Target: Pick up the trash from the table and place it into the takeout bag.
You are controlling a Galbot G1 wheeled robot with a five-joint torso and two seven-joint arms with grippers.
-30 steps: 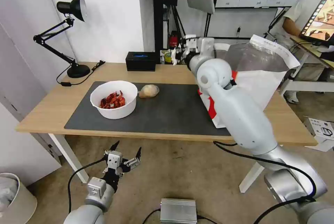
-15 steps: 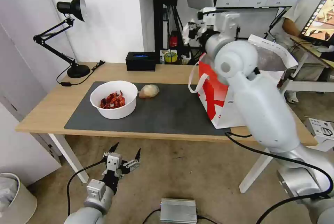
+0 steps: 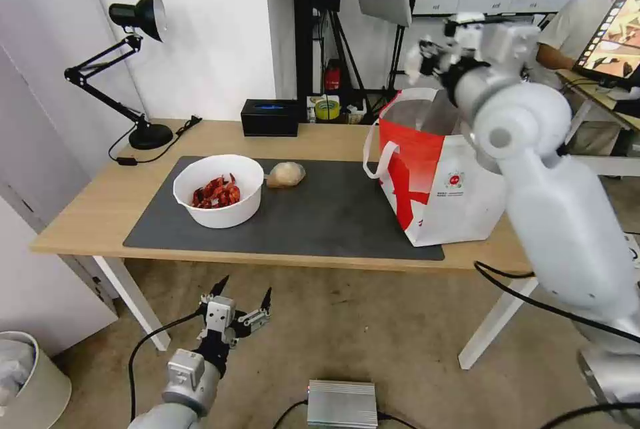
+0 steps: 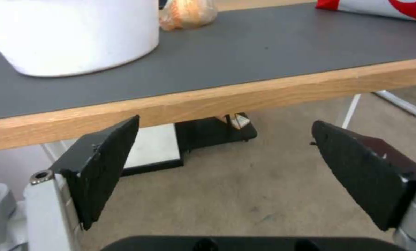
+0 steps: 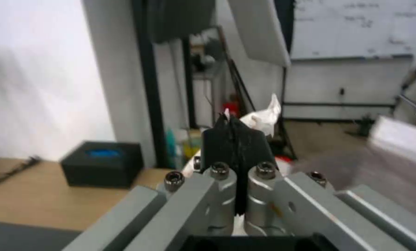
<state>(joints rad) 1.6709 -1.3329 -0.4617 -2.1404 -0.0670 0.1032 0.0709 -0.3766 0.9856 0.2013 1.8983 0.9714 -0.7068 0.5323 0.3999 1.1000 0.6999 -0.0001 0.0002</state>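
Note:
My right gripper (image 3: 432, 63) is raised over the back rim of the open red-and-white takeout bag (image 3: 437, 182), shut on a crumpled white tissue (image 3: 415, 62). The right wrist view shows the tissue (image 5: 263, 118) sticking out past the closed black fingers (image 5: 233, 139). A white bowl (image 3: 218, 190) of red shells and a beige wrapped lump (image 3: 286, 174) rest on the dark mat (image 3: 320, 215) of the wooden table (image 3: 100, 195). My left gripper (image 3: 239, 299) hangs open below the table's front edge (image 4: 263, 94), with the bowl (image 4: 77, 35) and the lump (image 4: 187, 14) above it.
A black box (image 3: 270, 117) sits at the table's back edge, and a black desk lamp (image 3: 137, 69) stands at the back left. A grey unit (image 3: 342, 403) lies on the floor. A white bin (image 3: 27, 375) stands at the lower left.
My right arm has swung up and to the right with the tissue, from behind the table's middle to above the bag's opening. The left arm has stayed put.

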